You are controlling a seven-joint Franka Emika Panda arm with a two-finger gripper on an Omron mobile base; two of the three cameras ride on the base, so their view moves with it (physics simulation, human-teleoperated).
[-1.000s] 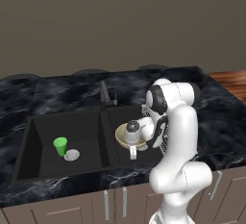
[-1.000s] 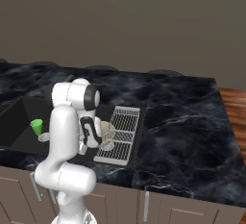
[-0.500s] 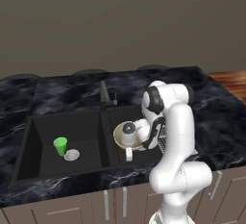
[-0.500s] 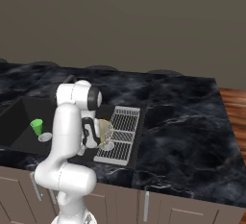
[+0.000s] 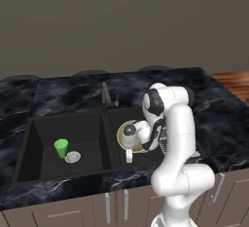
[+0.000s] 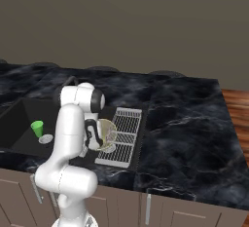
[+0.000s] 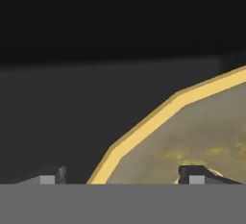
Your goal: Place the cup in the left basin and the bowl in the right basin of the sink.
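**Fingers wide apart over the bowl in the right basin**

Starting at the left: the cup [image 5: 61, 147] stands upright in the left basin [image 5: 44, 160], just beside the round silver drain [image 5: 73, 157], exactly where it stood a second ago. Moving across the sink [image 5: 104, 138], past the divider and the dark faucet [image 5: 106, 97], we reach the action. The bowl [image 5: 138, 138] sits in the right basin [image 5: 116, 155], next to the wire rack [image 6: 121, 136], and its spot has barely changed. The gripper [image 5: 129, 157] is down low at the bowl, as before. The fingers [image 7: 197, 174], not yet closed on the rim, stand wide apart, one on each side of the yellow rim [image 7: 144, 130] in the hand view. Whether either one touches it, I cannot tell. The dark marbled counter [image 5: 68, 92] around the sink is as it was.
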